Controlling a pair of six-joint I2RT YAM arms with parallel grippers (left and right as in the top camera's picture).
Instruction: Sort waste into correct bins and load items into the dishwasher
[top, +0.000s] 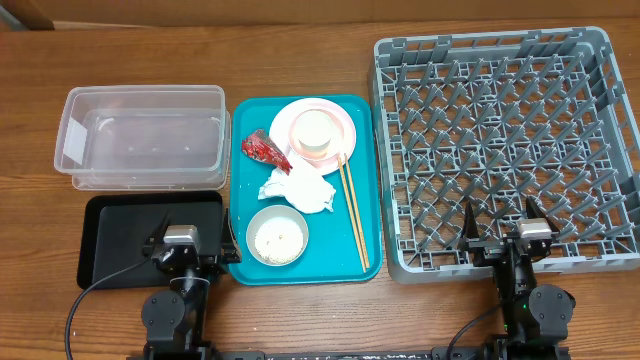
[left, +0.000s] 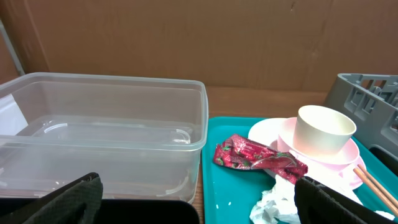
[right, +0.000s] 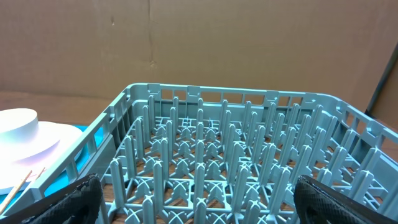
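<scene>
On the teal tray (top: 365, 200) a cream cup (top: 315, 133) sits in a pink bowl (left: 345, 152) on the pale pink plate (top: 285, 125). Beside them lie a red wrapper (top: 263, 150), a white napkin (top: 300, 188), chopsticks (top: 353, 210) and a pale bowl holding rice (top: 277, 237). The clear tub (top: 145, 135) and the black tray (top: 120, 235) stand to the left, and the grey rack (top: 500, 140) stands to the right. My left gripper (top: 192, 238) is open and empty over the black tray's right end. My right gripper (top: 500, 225) is open and empty at the rack's near edge.
Cardboard walls stand behind the wooden table. The left wrist view shows the tub (left: 99, 124), the wrapper (left: 255, 155) and the napkin (left: 273, 202) ahead. The right wrist view looks into the rack's pegs (right: 236, 143).
</scene>
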